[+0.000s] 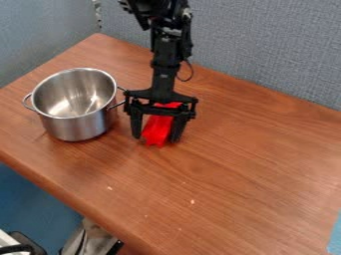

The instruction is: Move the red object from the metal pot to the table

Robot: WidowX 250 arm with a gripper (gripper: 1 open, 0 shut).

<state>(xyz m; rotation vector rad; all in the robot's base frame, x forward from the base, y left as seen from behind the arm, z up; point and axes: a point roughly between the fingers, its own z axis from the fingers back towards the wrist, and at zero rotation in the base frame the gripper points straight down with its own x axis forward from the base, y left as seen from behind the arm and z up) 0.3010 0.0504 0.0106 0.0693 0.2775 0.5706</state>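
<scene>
- We see the red object [160, 132] out of the metal pot [74, 104] and low over the table [240, 189], just to the right of the pot in the camera view.
- The pincer [162, 124] points steeply down at the tabletop, and the red object sits right between its two dark fingers [135, 118], one finger on each side of it.
- We read the jaws as spread wide apart, as wide as this arm shows them; the fingers flank the red bar rather than pinching in on it, though we cannot tell whether their inner faces touch its sides.
- The lower end of the red object reaches down to the wood; we cannot tell for certain whether it rests on the table or hangs a hair above it.
- The upper part of the red object is mostly hidden behind the pincer's black body, so we see only the lower stretch of it and a bit of its upper end.
- The metal pot stands upright on the left part of the table, open at the top, its inside shiny and bare as far as we can see.
- The pot's right loop handle lies close to the pincer's left-hand finger in the view, with no gap of wood between them.
- The black arm [166, 50] rises from the pincer toward the top of the view, in front of a grey-blue wall [280, 50].
</scene>
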